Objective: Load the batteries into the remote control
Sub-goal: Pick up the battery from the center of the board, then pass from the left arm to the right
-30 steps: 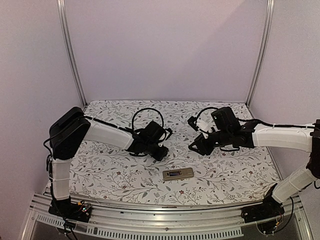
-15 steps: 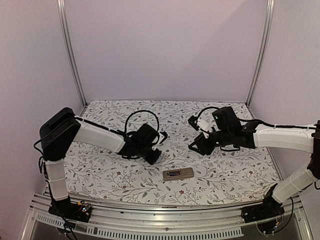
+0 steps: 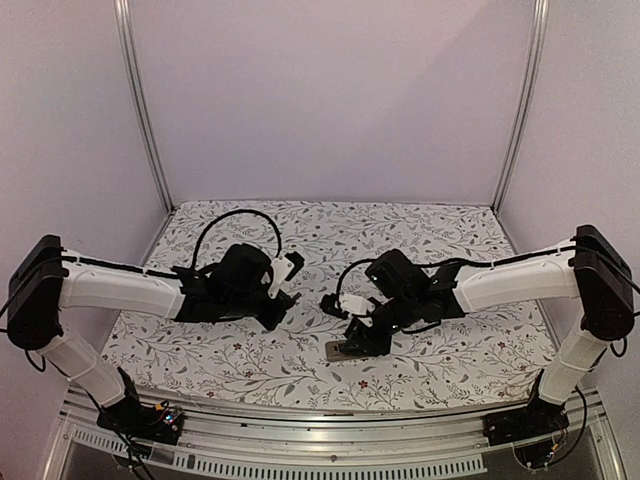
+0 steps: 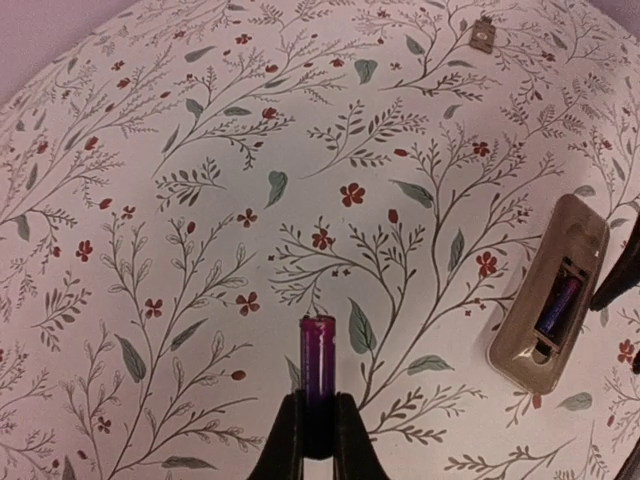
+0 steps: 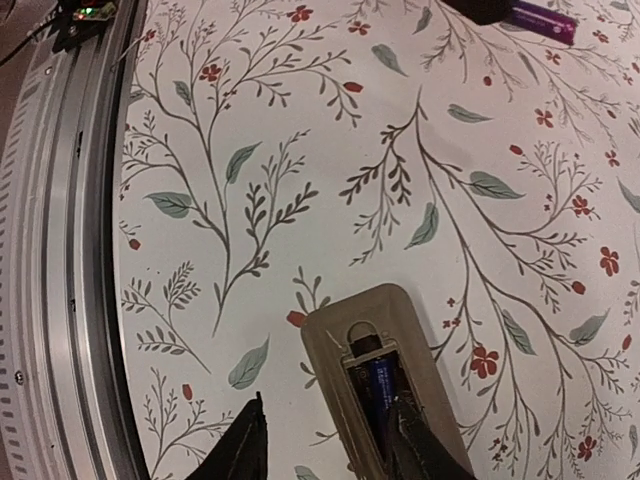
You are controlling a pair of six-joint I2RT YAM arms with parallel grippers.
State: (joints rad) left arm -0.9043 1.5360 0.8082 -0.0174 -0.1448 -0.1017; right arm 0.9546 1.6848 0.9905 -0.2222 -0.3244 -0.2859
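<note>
The remote control [image 5: 345,345] lies grey-tan back up, its battery bay open with one dark blue battery [image 5: 384,388] inside. My right gripper [image 5: 330,450] is open right above it: one finger is over the cloth to its left, the other finger [image 5: 425,445] over the bay's edge. In the top view the right gripper [image 3: 358,338] hides most of the remote [image 3: 338,351]. My left gripper [image 4: 318,440] is shut on a purple battery [image 4: 318,365], held above the cloth left of the remote [image 4: 575,235]. The left gripper [image 3: 283,305] is apart from the right one.
A flowered cloth [image 3: 230,350] covers the table. A small grey piece [image 4: 483,35] lies on it far from the remote. The metal rail at the table's near edge [image 5: 60,250] runs close beside the remote. Walls and frame posts [image 3: 140,110] enclose the back and sides.
My right gripper has come from the right and down to just above the remote. My left gripper has shut on its battery and lifted it up and to the left, away from the remote.
</note>
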